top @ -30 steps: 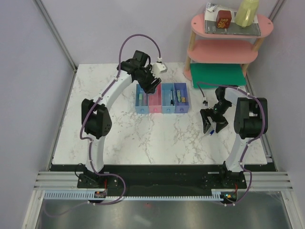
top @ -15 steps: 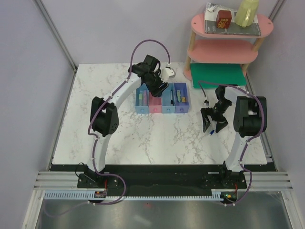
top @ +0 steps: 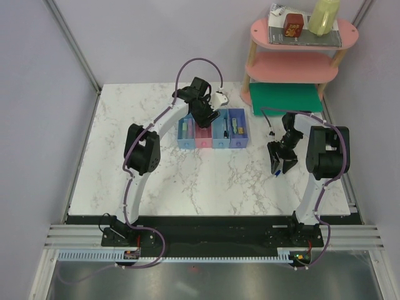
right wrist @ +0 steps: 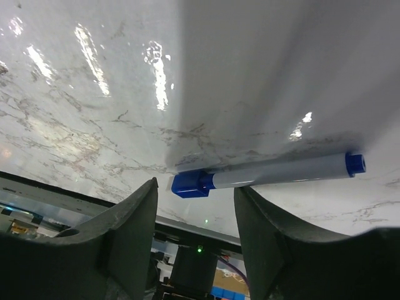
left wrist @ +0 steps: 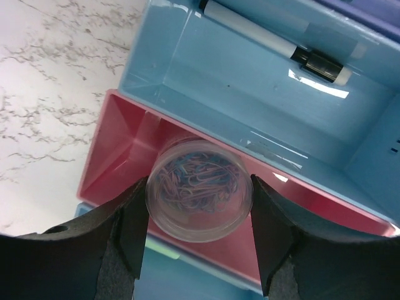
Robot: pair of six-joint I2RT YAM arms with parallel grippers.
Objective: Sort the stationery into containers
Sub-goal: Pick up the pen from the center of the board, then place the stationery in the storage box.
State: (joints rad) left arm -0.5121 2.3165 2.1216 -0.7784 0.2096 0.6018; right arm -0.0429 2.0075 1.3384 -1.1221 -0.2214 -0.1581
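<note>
top external view is showing the row of four bins (top: 212,145) sitting in the far middle of the worktop (top: 187,181), with broad bare marble lying to its left and in front. the pink tiered shelf (top: 300,65) and green board (top: 286,97) are crowding the far right corner. the left claw (top: 204,114) is reaching over the row. in the left wrist view its fingers (left wrist: 128,231) are pressing both sides of a round clear tub of paper clips (left wrist: 199,199), clamping it. the tub is hanging within the pink bin (left wrist: 115,159), close against the wall shared with the light blue bin (left wrist: 250,94), where a black-and-white pen (left wrist: 256,28) is lying. whether the tub is touching the bin floor i cannot tell. the right claw (top: 280,166) is standing near the worktop's right edge, fingers about half open and gripping nothing. the blue-and-white pen (right wrist: 269,172) is lying flat on the marble just beyond them, its blue cap just beside one finger.
</note>
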